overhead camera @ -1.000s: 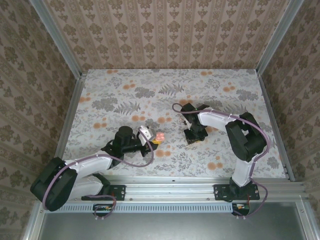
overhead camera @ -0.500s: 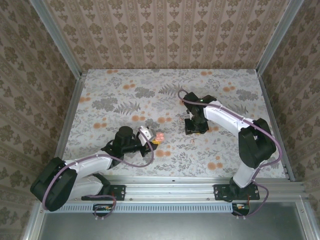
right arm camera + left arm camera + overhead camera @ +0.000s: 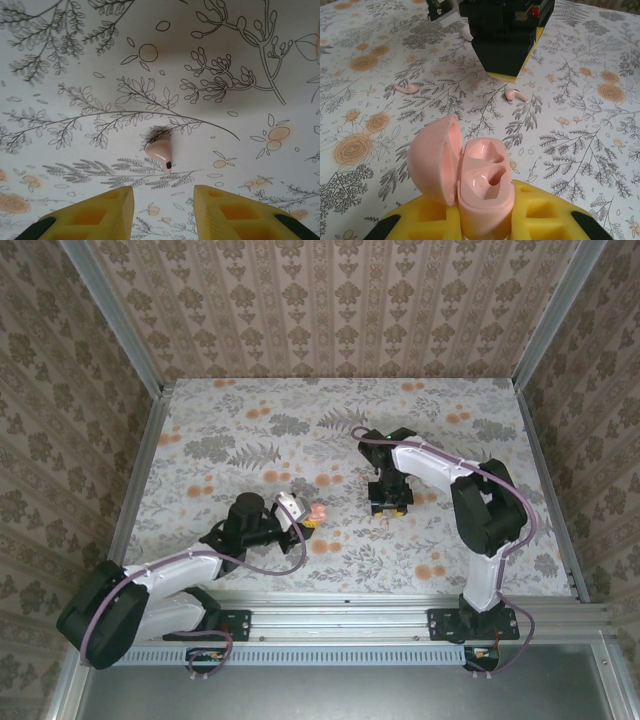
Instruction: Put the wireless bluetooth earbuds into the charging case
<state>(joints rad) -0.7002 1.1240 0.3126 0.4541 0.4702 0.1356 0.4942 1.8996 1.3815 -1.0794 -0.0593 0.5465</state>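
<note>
Pink charging case (image 3: 481,182) lid open, wells empty, clamped in left gripper (image 3: 485,227); right gripper (image 3: 162,210) part-open, empty, over loose earbud (image 3: 161,151).

Top camera high over whole table (image 3: 250,430); wrist cameras low, close to it.

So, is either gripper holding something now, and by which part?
The left gripper clamps the open charging case by its lower body. The right gripper holds nothing; its open jaws hover above a loose earbud.
</note>
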